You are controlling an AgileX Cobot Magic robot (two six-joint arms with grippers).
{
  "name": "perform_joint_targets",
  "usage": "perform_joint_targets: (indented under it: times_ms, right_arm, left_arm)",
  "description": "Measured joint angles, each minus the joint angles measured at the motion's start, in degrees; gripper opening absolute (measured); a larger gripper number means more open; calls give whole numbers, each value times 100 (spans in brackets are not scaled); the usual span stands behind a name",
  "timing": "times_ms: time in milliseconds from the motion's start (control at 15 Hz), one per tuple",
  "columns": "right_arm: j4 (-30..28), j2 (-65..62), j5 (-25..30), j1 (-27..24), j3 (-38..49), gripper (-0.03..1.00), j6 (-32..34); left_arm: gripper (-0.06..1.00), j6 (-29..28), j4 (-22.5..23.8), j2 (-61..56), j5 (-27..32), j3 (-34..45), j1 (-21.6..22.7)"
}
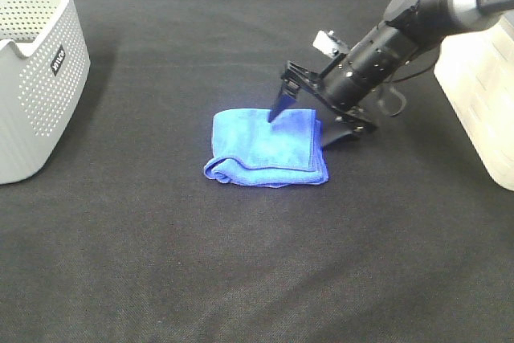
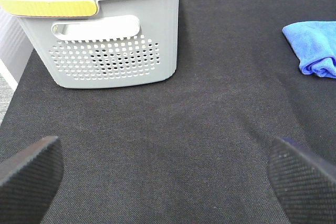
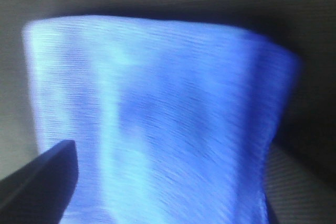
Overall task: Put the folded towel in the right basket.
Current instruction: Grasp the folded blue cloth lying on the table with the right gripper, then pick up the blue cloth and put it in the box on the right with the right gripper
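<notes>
While the folded towel (image 1: 269, 149) lies flat mid-table, the right gripper (image 1: 301, 128) sits low at its right-hand edge, jaws spread to either side of the fold; the grasp looks like the step in hand. Next, the jaws should close on every layer, then lift and carry it to the basket (image 1: 482, 94); the left gripper (image 2: 168, 179) hangs spread and empty.

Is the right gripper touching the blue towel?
Cannot tell. The exterior high view shows the right gripper overlapping the blue towel, contact or gap unclear; the wrist view is blurred.
</notes>
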Motion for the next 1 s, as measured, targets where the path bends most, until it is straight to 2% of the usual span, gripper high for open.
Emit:
perform_joint_targets:
  times_ms: [133,200,333,400,467,533,733,867,1000]
  right_arm:
    - [882,223,-34,206,0,77,-521]
    - [1226,350,-120,435,0,65,-739]
    - [1220,424,-246,613,0,42,-773]
    - [1220,424,-246,613,0,42,-773]
    - [1215,458,-264,619,0,27,-773]
    - [1209,464,-269,619,0,18,-802]
    - [1077,338,-241,619,11,18,-1020]
    - [779,92,264,556,-52,18,-1031]
    - [693,-298,991,350,-510,18,-1031]
  left_arm:
    - [99,0,0,0,0,0,0]
    - [99,0,6,0,0,0,0]
    - [99,0,17,0,0,0,0]
    - [99,0,17,0,0,0,0]
    - [99,0,17,0,0,0,0]
    - [99,0,23,0,0,0,0]
    - [99,0,23,0,0,0,0]
    - [99,0,23,0,0,0,0]
    - [99,0,23,0,0,0,0]
